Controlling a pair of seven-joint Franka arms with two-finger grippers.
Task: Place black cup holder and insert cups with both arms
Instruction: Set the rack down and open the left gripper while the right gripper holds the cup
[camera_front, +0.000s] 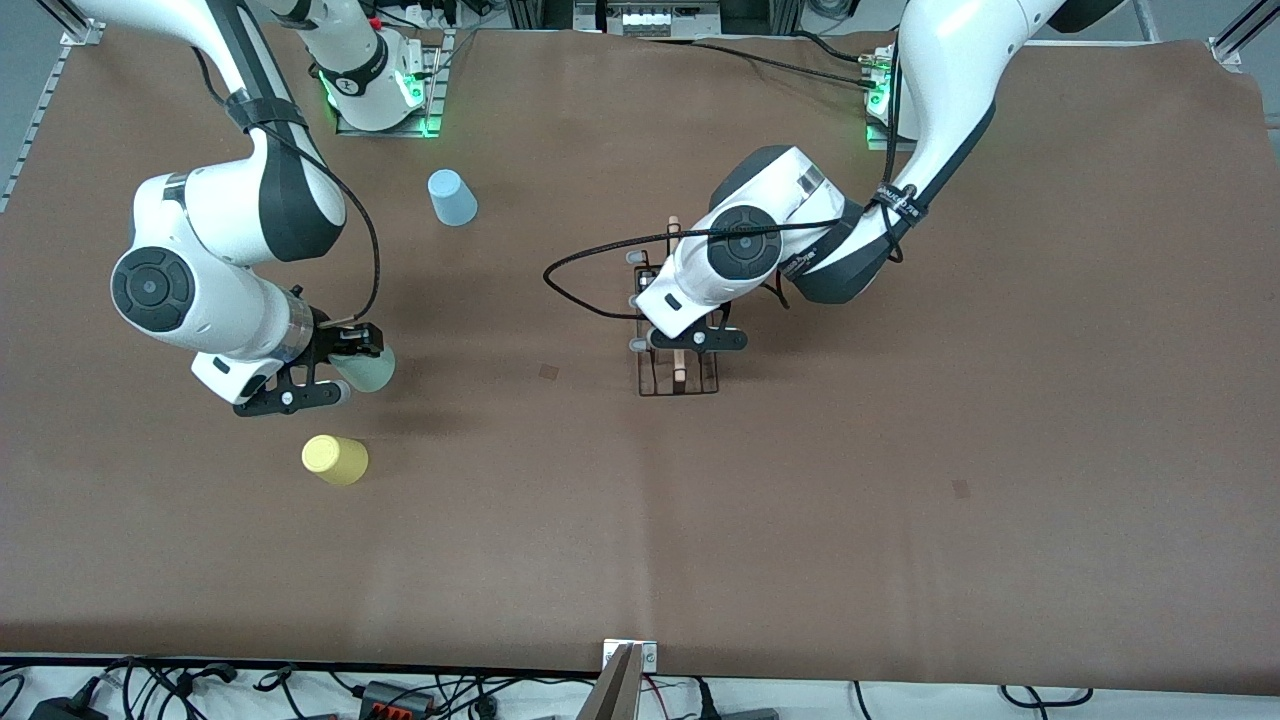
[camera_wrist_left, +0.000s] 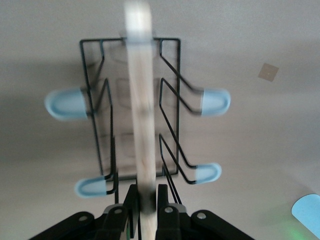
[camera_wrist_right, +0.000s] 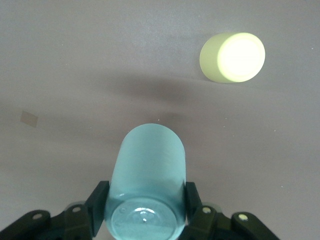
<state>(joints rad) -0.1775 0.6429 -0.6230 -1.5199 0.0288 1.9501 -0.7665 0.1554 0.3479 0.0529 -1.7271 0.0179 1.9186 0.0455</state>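
Wooden rod handle (camera_wrist_left: 140, 115) of the black cup holder (camera_front: 678, 340), pinched thinly by the left gripper (camera_front: 697, 338), could swing the rack, while the right gripper (camera_front: 330, 372) clamps the pale green cup (camera_front: 368, 368).

The left gripper (camera_front: 682, 343) points down, its jaws closed on the wooden rod handle (camera_wrist_left: 141, 125) between them. The right gripper (camera_front: 335, 368) hangs tilted, jaws clamping the pale green cup (camera_wrist_right: 147, 185).

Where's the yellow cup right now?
The yellow cup sits on the table toward the right arm's end, nearer the front camera than the right gripper.
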